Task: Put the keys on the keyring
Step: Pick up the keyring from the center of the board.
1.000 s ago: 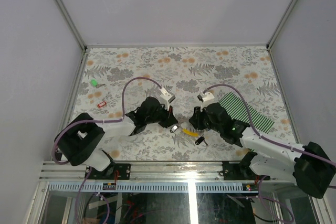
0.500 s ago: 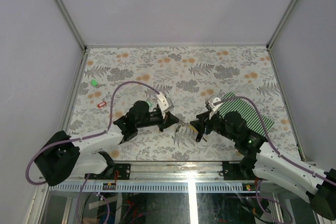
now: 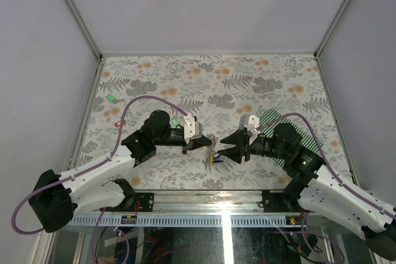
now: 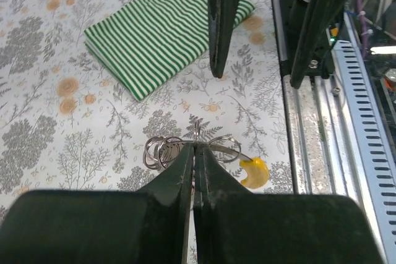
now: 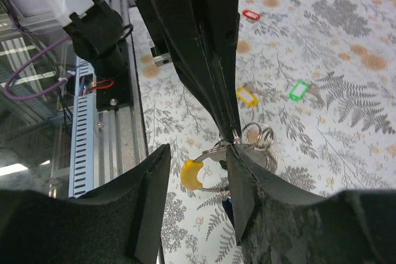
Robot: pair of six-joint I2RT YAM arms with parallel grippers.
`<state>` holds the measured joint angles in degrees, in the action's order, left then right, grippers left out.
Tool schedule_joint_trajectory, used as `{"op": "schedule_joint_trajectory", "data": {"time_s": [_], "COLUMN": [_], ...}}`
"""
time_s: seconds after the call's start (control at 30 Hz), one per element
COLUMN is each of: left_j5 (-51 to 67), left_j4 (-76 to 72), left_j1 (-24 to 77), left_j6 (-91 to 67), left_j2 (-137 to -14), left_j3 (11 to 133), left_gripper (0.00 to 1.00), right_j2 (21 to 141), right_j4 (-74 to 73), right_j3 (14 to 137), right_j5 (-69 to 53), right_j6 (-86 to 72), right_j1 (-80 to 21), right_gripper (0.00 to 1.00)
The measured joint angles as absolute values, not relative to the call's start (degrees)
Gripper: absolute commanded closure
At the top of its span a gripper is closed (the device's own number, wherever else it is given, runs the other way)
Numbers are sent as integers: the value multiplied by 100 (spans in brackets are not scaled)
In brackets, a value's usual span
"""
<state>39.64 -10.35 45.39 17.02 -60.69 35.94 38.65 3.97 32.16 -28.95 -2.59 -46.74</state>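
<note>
My left gripper (image 3: 209,144) (image 4: 195,149) is shut on the keyring (image 4: 162,151), a bunch of thin silvery loops held above the table. A yellow-headed key (image 4: 255,172) (image 5: 190,173) hangs from the ring, and a dark blue piece (image 5: 230,203) shows below it. My right gripper (image 3: 224,151) (image 5: 197,174) faces the left one, open, with its fingertips short of the yellow key. The keyring (image 5: 257,137) sits just past the right fingertip. Loose green (image 3: 111,97) and red (image 3: 117,124) keys lie far left.
A green-and-white striped mat (image 3: 297,129) (image 4: 167,32) lies under the right arm. In the right wrist view a yellow tag (image 5: 246,96) and a green one (image 5: 299,89) lie on the floral cloth beyond the grippers. The metal rail (image 4: 365,122) runs along the table's near edge.
Both arms have stretched out and their grippers now face each other. The left gripper has lifted the keyring with the yellow key off the table. The right gripper is now open near the key.
</note>
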Motion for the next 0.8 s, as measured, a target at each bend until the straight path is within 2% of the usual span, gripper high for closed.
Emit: {"op": "schedule_joint_trajectory", "data": {"time_s": [0.37,0.53,0.8], "left_j5": [4423,4477,4534], "left_j4": [-298,-259,-246], "left_j1": [4539,4539,4539], "left_j6": [1872,1787,1721], "left_j2": [-5721,-5680,-5664], "left_j3": [3874,3874,3903], "left_gripper": [100,100,100], "right_j2": [4209,4296,4480], "right_j4": [67,51,150], "right_j3": [3590,3597,3599], "right_j5": [-3422,-3520,-3573], "right_j6": [325,526,694], "right_j1": [-4674,-4674,-4674], "right_gripper": [55,62,58]}}
